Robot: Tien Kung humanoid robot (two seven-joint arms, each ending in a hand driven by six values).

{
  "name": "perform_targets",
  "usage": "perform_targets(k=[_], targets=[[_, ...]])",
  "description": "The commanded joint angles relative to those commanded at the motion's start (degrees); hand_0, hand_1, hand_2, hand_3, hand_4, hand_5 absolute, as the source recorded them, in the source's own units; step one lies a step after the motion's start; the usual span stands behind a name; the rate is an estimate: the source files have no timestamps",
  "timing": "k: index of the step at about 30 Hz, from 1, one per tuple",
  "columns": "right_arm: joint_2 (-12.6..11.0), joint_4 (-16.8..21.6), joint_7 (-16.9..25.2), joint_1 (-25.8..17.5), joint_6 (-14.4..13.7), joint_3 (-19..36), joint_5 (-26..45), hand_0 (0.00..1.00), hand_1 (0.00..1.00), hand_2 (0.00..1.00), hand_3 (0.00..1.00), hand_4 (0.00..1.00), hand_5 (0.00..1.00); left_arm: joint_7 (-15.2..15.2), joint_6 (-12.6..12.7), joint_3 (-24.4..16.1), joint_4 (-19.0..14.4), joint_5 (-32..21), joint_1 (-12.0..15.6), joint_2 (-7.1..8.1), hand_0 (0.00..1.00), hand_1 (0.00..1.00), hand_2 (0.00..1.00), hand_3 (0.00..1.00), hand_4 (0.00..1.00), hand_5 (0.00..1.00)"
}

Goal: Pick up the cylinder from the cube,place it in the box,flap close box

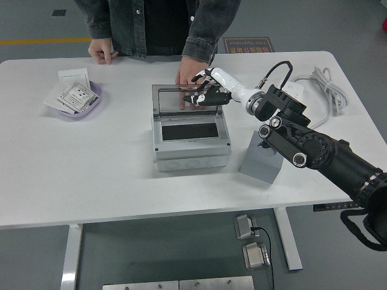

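Note:
The grey box stands mid-table with its clear lid upright at the back. Its opening is dark, and I cannot make out the cylinder inside or anywhere else. My right hand is at the lid's upper right edge, its fingers loosely spread against the rim and holding nothing. The grey cube sits right of the box with nothing showing on top, partly behind my right forearm. A person's hand rests on the table just behind the lid. My left arm is out of view.
A purple bowl of small packets and a white card lie at the far left. A coiled white cable lies at the far right. The person's other hand rests at the far edge.

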Motion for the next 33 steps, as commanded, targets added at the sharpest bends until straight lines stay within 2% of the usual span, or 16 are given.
perform_targets(k=[11, 15, 27, 33], targets=[[-2.7, 9.1, -1.9, -1.7, 0.2, -1.4, -2.2, 0.605, 0.513, 0.623, 0.758, 0.867, 0.580, -0.2, 0.2, 0.7, 0.0, -0.9, 0.2, -0.14, 0.618, 0.666, 0.619, 0.631, 0.716, 0.355], [-3.6, 10.9, -2.4, -2.3, 0.2, -1.8, -2.4, 0.594, 0.509, 0.625, 0.759, 0.867, 0.579, -0.4, 0.2, 1.4, 0.0, -1.6, 0.2, -0.16, 0.618, 0.666, 0.619, 0.631, 0.716, 0.353], [-7.7, 20.5, -5.0, -6.8, 1.2, -2.7, -5.3, 0.578, 0.503, 0.626, 0.763, 0.869, 0.587, -0.7, 0.2, 1.7, 0.0, -2.0, 0.5, -0.29, 0.618, 0.666, 0.618, 0.631, 0.716, 0.352], [-8.9, 25.0, -6.1, -8.2, 2.0, -2.4, -7.0, 0.572, 0.502, 0.626, 0.765, 0.868, 0.586, -0.7, 0.2, 1.4, 0.0, -1.6, 0.6, -0.39, 0.618, 0.666, 0.618, 0.631, 0.716, 0.352]])
